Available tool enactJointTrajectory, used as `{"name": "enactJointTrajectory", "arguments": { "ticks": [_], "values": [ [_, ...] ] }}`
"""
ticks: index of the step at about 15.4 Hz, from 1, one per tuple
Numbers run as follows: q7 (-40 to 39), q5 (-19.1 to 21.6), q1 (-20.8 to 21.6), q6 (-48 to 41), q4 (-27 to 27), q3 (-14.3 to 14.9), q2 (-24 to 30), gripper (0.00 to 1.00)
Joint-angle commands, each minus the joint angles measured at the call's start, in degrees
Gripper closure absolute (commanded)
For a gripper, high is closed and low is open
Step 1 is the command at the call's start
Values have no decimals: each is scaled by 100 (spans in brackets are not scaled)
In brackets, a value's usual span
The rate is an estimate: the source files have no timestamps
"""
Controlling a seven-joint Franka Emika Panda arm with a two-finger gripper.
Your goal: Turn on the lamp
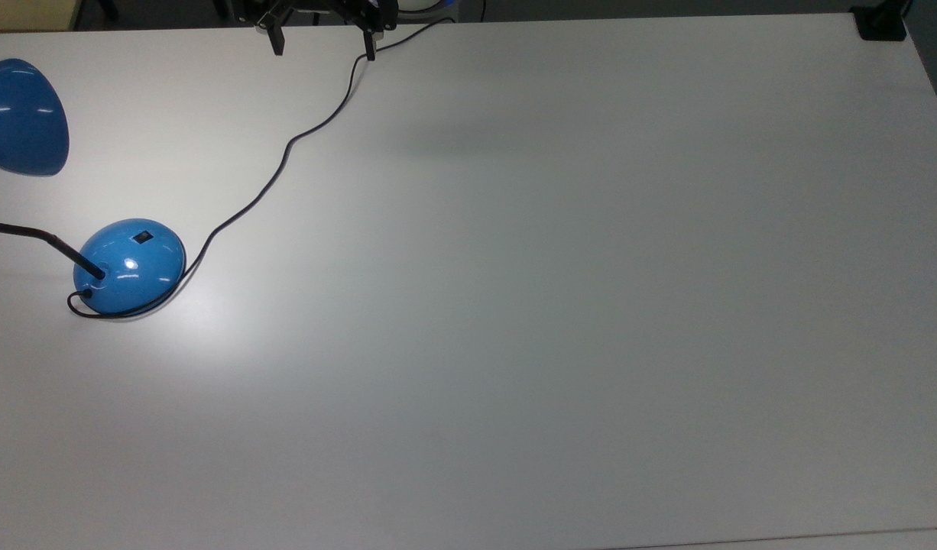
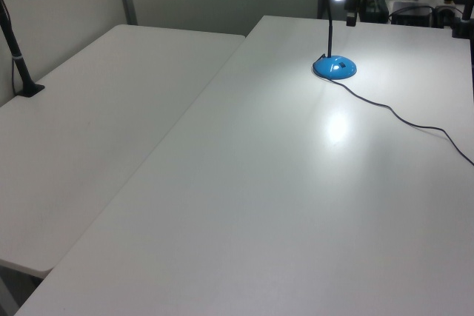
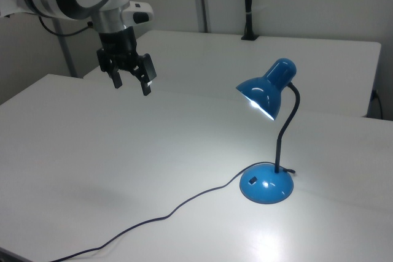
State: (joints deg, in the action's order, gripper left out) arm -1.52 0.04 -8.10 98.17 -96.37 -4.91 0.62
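The lamp (image 3: 270, 145) shines on the white counter (image 3: 92, 170), its cord (image 1: 285, 156) trailing across, while the hand (image 3: 130, 81) hangs high, wide open and empty.

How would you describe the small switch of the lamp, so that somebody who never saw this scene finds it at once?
Start at the big white table and find the blue desk lamp, which is lit. Follow its thin black neck down to the glossy dome-shaped base. The switch is the small black rectangle on the dome, on the right view's left, the only dark mark on the blue surface apart from the neck.
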Motion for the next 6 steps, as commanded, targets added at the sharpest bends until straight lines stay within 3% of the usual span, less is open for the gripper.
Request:
{"name": "enactJointTrajectory", "arguments": {
  "ticks": [1,6],
  "values": [
    [-120,234,10,467,-304,104,193,0],
    [-103,190,10,431,-286,104,166,0]
  ]
}}
